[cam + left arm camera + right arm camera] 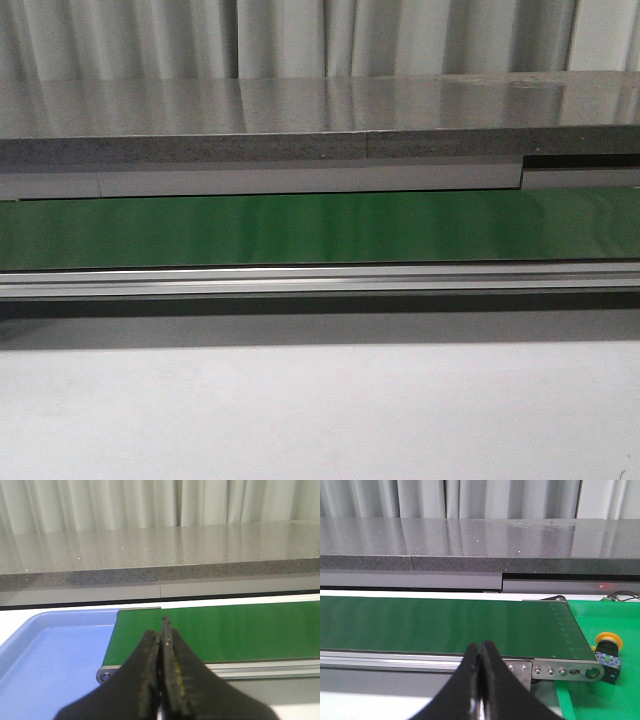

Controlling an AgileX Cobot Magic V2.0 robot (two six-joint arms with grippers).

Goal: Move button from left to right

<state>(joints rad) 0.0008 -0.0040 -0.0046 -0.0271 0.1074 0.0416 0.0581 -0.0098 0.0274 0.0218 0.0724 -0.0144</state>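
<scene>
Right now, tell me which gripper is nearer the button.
Right. The button sits just past the conveyor's end, showing only in the right wrist view, off to one side of the closed right gripper. The closed left gripper hangs by the blue tray, no button in its view.

Left gripper [161,630] with black fingers pressed together, tips touching, holding nothing. Right gripper [480,649] likewise closed and empty, tips meeting. Neither arm appears in the front view.
</scene>
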